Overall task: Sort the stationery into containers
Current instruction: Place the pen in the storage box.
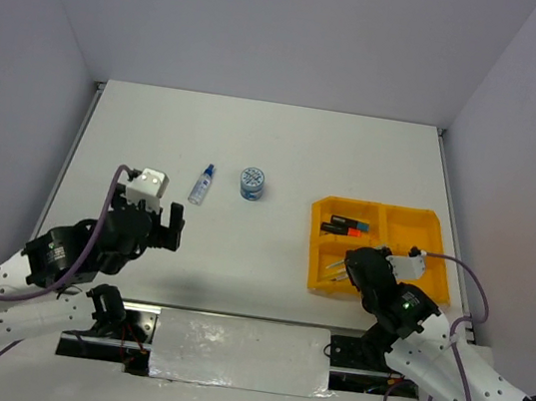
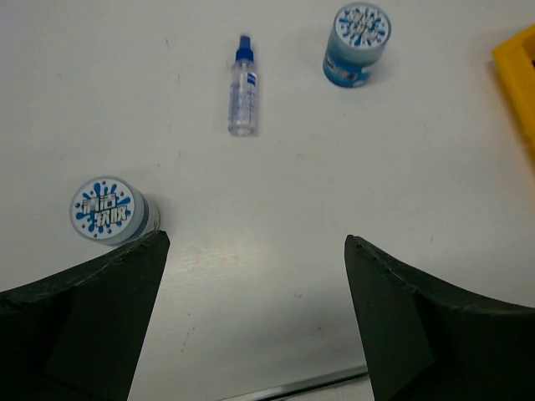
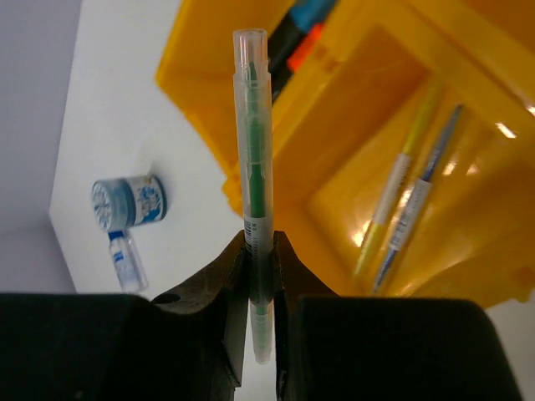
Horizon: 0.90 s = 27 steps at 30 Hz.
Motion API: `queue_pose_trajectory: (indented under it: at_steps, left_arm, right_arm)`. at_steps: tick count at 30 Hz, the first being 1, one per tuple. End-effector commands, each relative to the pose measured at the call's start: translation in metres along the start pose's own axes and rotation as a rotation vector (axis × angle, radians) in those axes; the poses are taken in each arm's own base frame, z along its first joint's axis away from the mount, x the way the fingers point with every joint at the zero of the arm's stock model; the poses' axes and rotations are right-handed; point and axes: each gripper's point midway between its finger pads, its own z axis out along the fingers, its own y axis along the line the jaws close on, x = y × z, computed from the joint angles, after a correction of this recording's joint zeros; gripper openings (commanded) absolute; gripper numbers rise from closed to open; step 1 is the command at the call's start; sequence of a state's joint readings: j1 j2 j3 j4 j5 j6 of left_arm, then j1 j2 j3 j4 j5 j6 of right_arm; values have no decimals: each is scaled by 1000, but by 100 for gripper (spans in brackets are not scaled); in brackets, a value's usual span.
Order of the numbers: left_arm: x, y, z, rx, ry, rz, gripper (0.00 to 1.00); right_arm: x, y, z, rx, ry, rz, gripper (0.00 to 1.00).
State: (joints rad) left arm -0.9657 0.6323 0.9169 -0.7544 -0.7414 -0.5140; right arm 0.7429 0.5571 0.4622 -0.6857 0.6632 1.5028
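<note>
Green pen [image 3: 253, 159] is clamped between the right gripper [image 3: 257, 251] fingers, held over the near-left part of the yellow tray [image 3: 201, 83]. Grip sits low on the barrel; most of the pen sticks out ahead of the fingers, short stub behind. Long axis runs straight away from the wrist, pale capped end toward the tray's inner divider; can't tell if it touches the tray.

Two thin pens [image 3: 397, 180] lie side by side in the near-left compartment, roughly parallel; highlighters [image 1: 343, 224] lie in the far-left one, cut off at the frame edge in the wrist view.

Right arm reaches in from the near right, wrist bent over the tray's near-left corner; in the top view it hides the green pen.

Left gripper [image 2: 255, 242] has its jaws wide apart with nothing between them, well above the table [image 1: 287, 143], well left of the tray; arm folded back. One pot [image 2: 107, 209] stands just beside its left finger; the top view doesn't show it. Bottle [image 2: 242, 83] lies on its side, blue cap pointing away from the gripper; second pot [image 2: 357, 32] stands to its right, apart from it.
</note>
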Motion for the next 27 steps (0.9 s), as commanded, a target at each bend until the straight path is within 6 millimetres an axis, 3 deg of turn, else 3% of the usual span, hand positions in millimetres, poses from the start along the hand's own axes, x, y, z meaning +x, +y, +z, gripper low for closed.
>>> queue_pose_trajectory:
  at_steps: [1, 7, 10, 13, 14, 16, 19, 23, 25, 26, 27]
  left_arm:
    - [-4, -13, -5, 123, -65, -8, 99]
    - [4, -11, -4, 111, -38, -5, 99]
    - [8, -9, 1, 79, -17, 16, 99]
    - [11, -12, 4, 81, 2, 31, 99]
    - [12, -12, 4, 82, 4, 34, 99]
    - [12, -13, 4, 85, 4, 36, 99]
    - [11, -11, 3, 80, -5, 28, 99]
    - [8, -5, 3, 48, -19, -3, 99]
    - [6, 0, 4, 18, -22, -18, 99]
    - [6, 5, 5, -7, -16, -29, 99]
    - [8, 6, 8, -25, -5, -24, 99]
  right_arm:
    - [-22, -25, 2, 104, -125, 170, 0]
    - [-16, -29, 6, 110, -110, 171, 7]
    - [-9, -29, 10, 101, -91, 173, 21]
    - [-10, -24, 8, 88, -83, 163, 40]
    - [-11, -21, 6, 81, -82, 151, 53]
    - [-14, -13, 2, 62, -81, 147, 62]
    - [-19, 4, -6, 11, -67, 126, 72]
    - [-29, 43, -23, -114, -52, 66, 77]
    - [-25, 58, -29, -177, -18, -66, 81]
    - [-26, 81, -38, -259, -5, -78, 82]
    - [-20, 90, -39, -293, 17, -144, 84]
